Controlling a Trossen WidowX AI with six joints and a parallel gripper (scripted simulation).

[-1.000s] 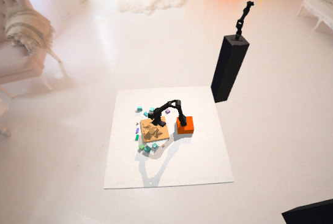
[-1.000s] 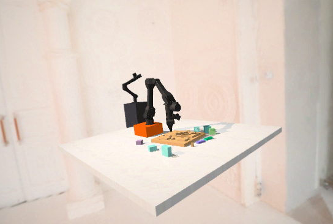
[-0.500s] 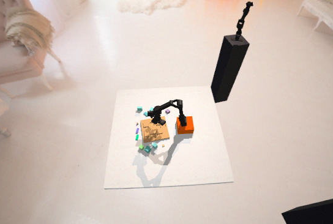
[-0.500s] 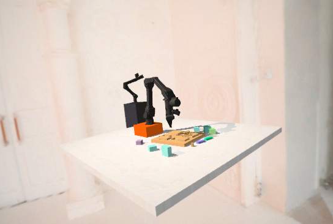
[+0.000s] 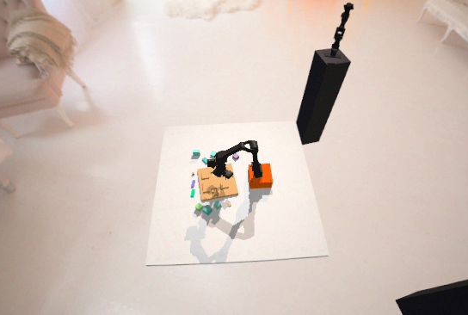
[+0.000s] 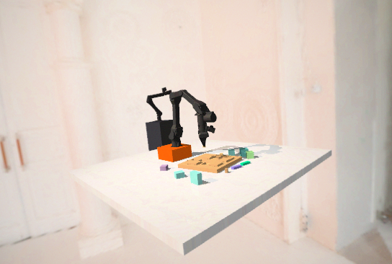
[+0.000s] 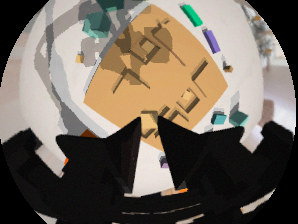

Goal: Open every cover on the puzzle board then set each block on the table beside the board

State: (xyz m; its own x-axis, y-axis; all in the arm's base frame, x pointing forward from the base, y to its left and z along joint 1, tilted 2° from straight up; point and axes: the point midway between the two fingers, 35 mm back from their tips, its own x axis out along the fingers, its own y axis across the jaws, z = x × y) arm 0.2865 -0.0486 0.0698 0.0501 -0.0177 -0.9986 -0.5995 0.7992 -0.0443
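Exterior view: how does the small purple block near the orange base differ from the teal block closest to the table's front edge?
Colour: the purple block is lilac, the teal block turquoise. Size: the teal block is clearly larger and taller than the purple block. Place: the purple block sits nearer the orange base, the teal block nearer the front edge. Both rest on the table, off the board.

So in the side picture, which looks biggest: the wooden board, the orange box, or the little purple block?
1. Puzzle board, though it is flat.
2. Orange base.
3. Purple block, far the smallest.
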